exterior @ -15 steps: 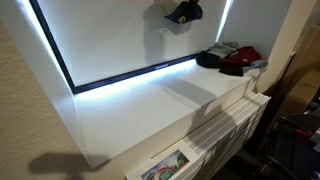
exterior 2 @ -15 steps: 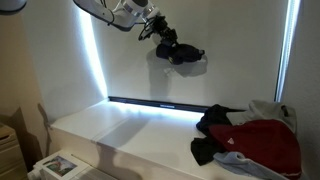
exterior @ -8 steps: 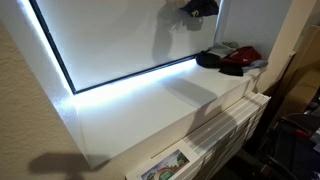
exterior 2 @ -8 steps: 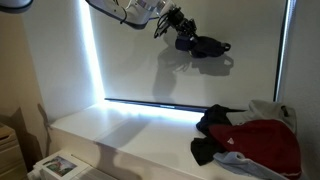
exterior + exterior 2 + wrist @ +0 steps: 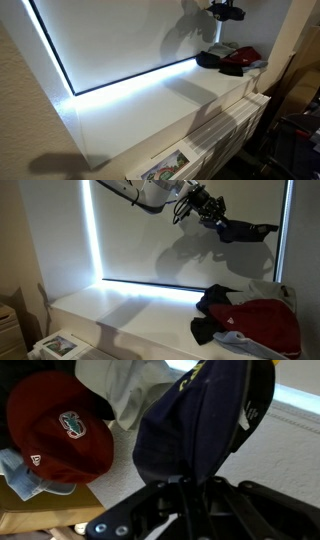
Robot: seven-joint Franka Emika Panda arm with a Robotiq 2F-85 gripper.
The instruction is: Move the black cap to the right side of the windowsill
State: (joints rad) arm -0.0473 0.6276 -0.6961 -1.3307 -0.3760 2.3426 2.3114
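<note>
My gripper is shut on the black cap and holds it high in the air in front of the blind, above the right part of the white windowsill. In an exterior view the cap hangs above the pile of caps. In the wrist view the black cap hangs from my closed fingers, with a thin yellow edge showing near its top. The windowsill is lit along the blind's lower edge.
A red-and-dark cap and a grey cap lie piled at the right end of the sill. They also show in an exterior view. In the wrist view the red cap lies below. A radiator runs under the sill.
My gripper has carried the black cap to the right and slightly downward, from mid-blind to above the pile of caps. The other caps have not moved.
</note>
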